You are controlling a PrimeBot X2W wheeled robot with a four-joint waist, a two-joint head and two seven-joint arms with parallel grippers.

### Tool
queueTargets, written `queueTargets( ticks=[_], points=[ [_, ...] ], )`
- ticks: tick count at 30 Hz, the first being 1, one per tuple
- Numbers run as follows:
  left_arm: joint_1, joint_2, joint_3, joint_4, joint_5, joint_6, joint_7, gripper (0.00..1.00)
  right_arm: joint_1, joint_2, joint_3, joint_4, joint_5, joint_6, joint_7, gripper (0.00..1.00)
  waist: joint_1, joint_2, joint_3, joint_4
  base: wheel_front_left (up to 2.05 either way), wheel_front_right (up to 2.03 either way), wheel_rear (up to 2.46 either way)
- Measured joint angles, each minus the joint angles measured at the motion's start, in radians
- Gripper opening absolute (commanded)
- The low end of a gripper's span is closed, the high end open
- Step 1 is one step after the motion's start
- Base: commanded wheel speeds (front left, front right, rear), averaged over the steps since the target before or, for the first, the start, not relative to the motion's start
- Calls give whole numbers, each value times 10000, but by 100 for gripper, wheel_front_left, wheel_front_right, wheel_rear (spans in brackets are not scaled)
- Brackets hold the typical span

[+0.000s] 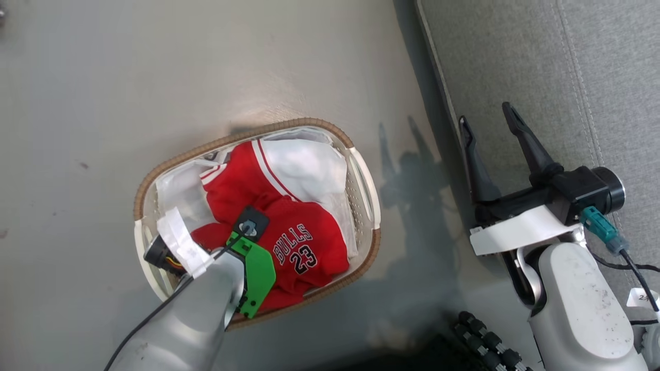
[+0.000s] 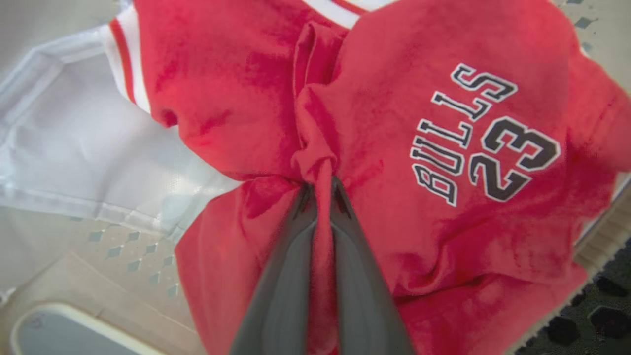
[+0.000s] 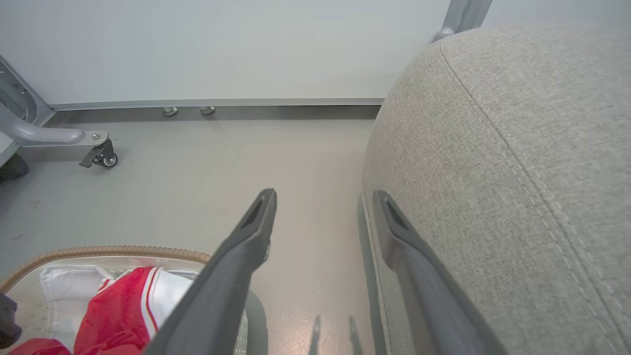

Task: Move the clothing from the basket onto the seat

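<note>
The grasp step is in hand. The left gripper [image 2: 320, 186] is reached down into the laundry basket [image 1: 289, 125], which stands on the grey floor [image 1: 154, 77] to the left of the sofa seat [image 1: 541, 62]. Its jaws are clenched on a pinched fold of the red Bulls 23 jersey [image 2: 443, 128], just beside the lettering. A red piece with white stripe trim [image 1: 242, 175] lies on the jersey's far side, over the white liner [image 1: 304, 165]. All the clothing is in the basket, and none is seen on the visible part of the seat. The right gripper [image 1: 485, 113] is held released and empty at the seat's left edge. Next, a lift clear of the woven rim is called for, then a carry rightward over the cushion. Trailing cloth could be snagged on the rim.
</note>
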Motion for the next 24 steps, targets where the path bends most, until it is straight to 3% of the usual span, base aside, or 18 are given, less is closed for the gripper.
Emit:
queueTargets(
  ticks=[12,24],
  points=[
    [778,4,-474,-1122,-495,-163,-1476,0,651,6,-284,349,-420,0,0,100,-1,0,-1570,409,0,0,0],
    [1041,121,-694,-2220,-792,-274,-2585,0,1866,8,-378,658,-840,0,0,100,-1,0,-3975,886,0,0,0]
  ],
)
